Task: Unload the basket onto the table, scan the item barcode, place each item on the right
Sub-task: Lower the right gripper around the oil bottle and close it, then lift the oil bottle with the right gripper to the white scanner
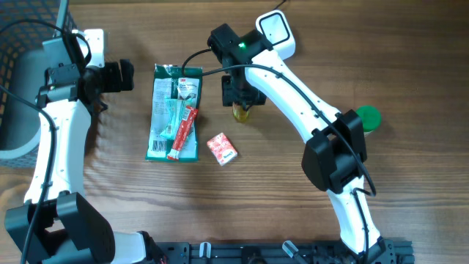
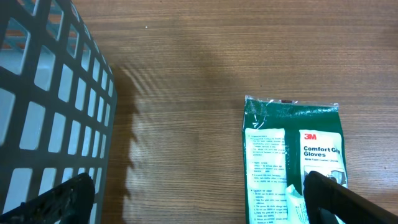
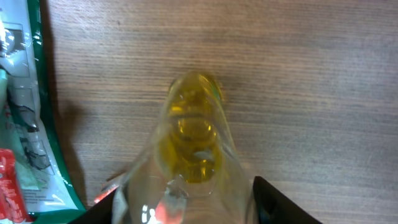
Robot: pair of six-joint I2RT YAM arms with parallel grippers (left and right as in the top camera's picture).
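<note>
Yellow bottle (image 3: 194, 134) sits inside our right gripper (image 3: 186, 208), lined up with it; we cannot tell if it pinches yet. Our left gripper (image 2: 202, 199), spread wide, is farther off.

a robotics lab: robot arms (image 1: 293, 88) at a wooden table (image 1: 410, 59), mesh basket (image 1: 18, 37), packaged goods (image 1: 176, 110).

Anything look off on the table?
One thing: the red sachet lies slantwise on top of the gloves pack, covering part of its print. Nothing looks spilled or damaged.
</note>
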